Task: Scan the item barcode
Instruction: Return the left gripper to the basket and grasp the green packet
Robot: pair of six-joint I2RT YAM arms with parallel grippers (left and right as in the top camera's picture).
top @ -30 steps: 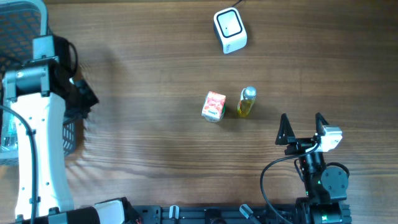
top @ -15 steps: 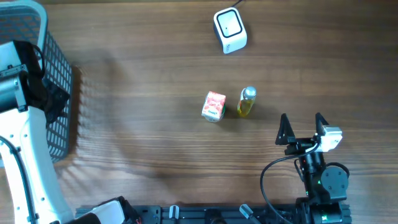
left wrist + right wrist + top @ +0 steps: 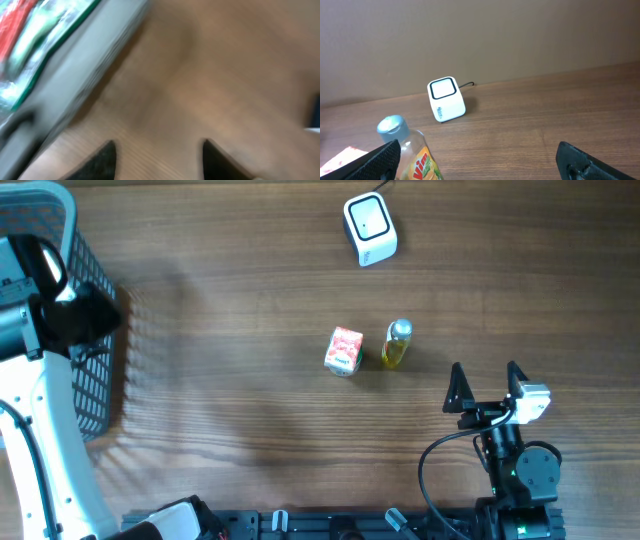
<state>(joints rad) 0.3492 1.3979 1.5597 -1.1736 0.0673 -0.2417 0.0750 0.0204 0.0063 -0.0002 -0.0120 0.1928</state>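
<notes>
Overhead: basket [image 3: 95, 390] far left, packet [image 3: 30, 40] inside (left wrist view, blurred); left claw [image 3: 160, 162] part-open, empty; right claw [image 3: 484, 370] wide, empty.

Overhead looks straight down; right wrist looks low across the table [image 3: 545, 115] at the scanner [image 3: 446, 99], which both show.

A brown wooden table [image 3: 250, 280] with fine horizontal grain fills the whole overhead frame. In the right wrist view a plain tan wall [image 3: 520, 30] spans the upper half, behind the table. The light is soft and even.
</notes>
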